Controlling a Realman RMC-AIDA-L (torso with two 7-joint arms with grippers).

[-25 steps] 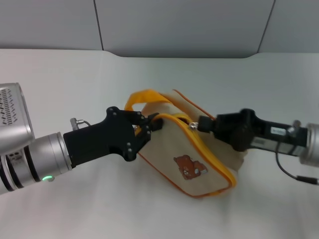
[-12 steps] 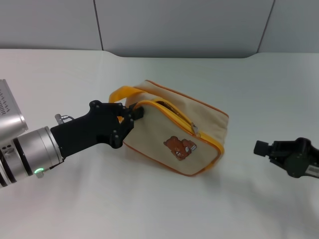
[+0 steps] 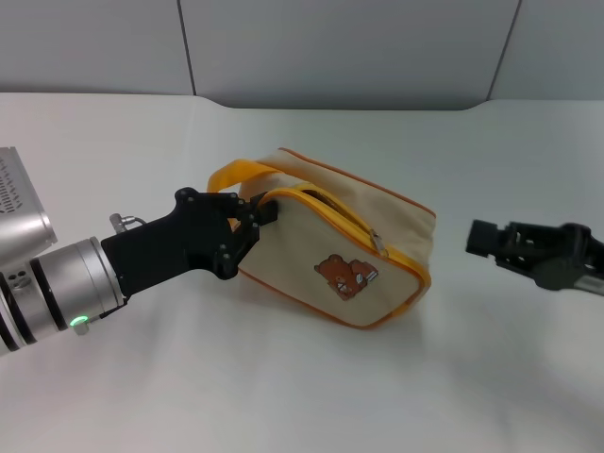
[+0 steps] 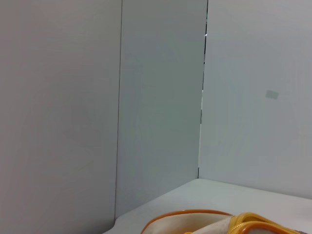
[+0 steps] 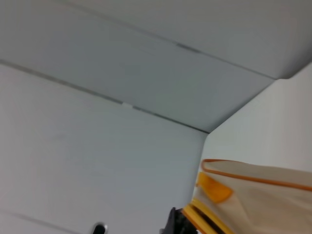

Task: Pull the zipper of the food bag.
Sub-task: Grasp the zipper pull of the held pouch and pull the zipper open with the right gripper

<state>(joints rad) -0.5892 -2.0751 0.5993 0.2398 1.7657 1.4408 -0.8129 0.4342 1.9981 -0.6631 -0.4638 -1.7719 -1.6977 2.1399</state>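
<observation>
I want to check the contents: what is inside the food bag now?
Nothing inside can be seen. The food bag lies on the white table, and its zipper shows only a narrow dark gap near the left gripper; canvas covers the rest.

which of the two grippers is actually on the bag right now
The left gripper: it grips the food bag at its end near the yellow strap handle. The right gripper hangs apart from the bag, off its other end.
</observation>
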